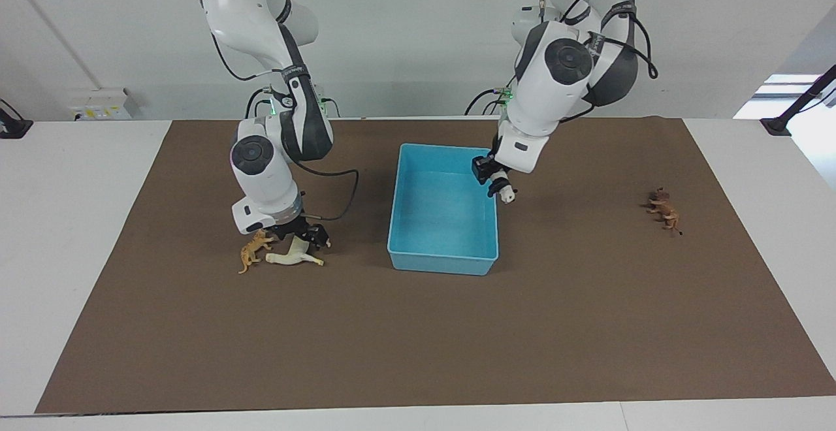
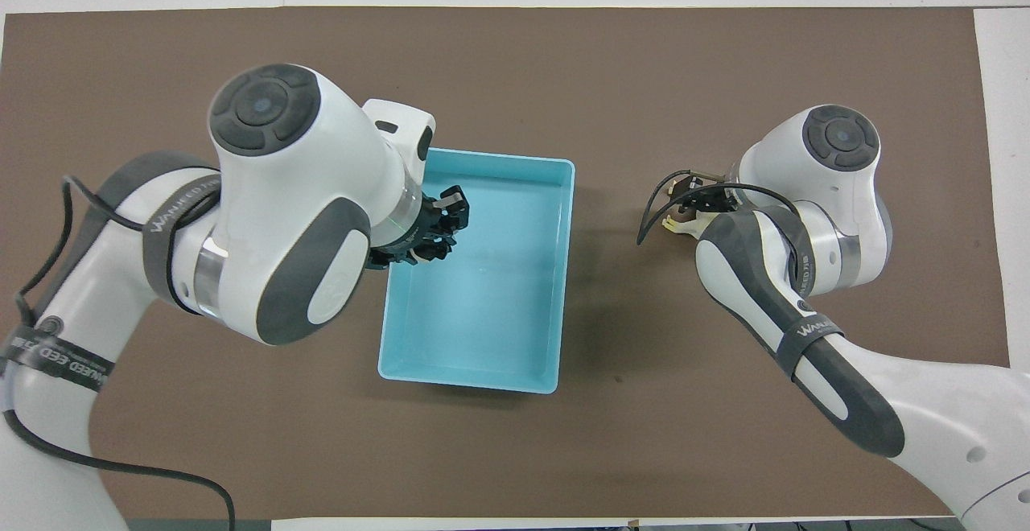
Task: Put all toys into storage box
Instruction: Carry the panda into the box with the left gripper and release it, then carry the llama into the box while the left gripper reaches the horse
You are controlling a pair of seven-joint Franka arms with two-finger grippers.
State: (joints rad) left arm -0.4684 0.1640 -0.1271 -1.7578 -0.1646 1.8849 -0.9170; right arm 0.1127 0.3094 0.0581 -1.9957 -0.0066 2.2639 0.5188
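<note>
The light blue storage box (image 1: 441,262) (image 2: 471,378) stands mid-table with nothing lying in it. My left gripper (image 1: 494,181) (image 2: 445,225) hangs over the box's rim at the left arm's end, shut on the black-and-white panda (image 1: 506,193), which dangles from its tips. My right gripper (image 1: 303,235) (image 2: 697,203) is down at the cream-white goose (image 1: 294,258) (image 2: 676,227), open, its fingers either side of the goose lying on the mat. The orange tiger (image 1: 255,249) lies right beside the goose. The brown lion (image 1: 665,210) lies toward the left arm's end of the table.
A brown mat (image 1: 418,339) covers the white table. A black cable (image 1: 339,196) loops from the right arm's wrist just above the mat. In the overhead view the arms hide the tiger, the lion and the panda.
</note>
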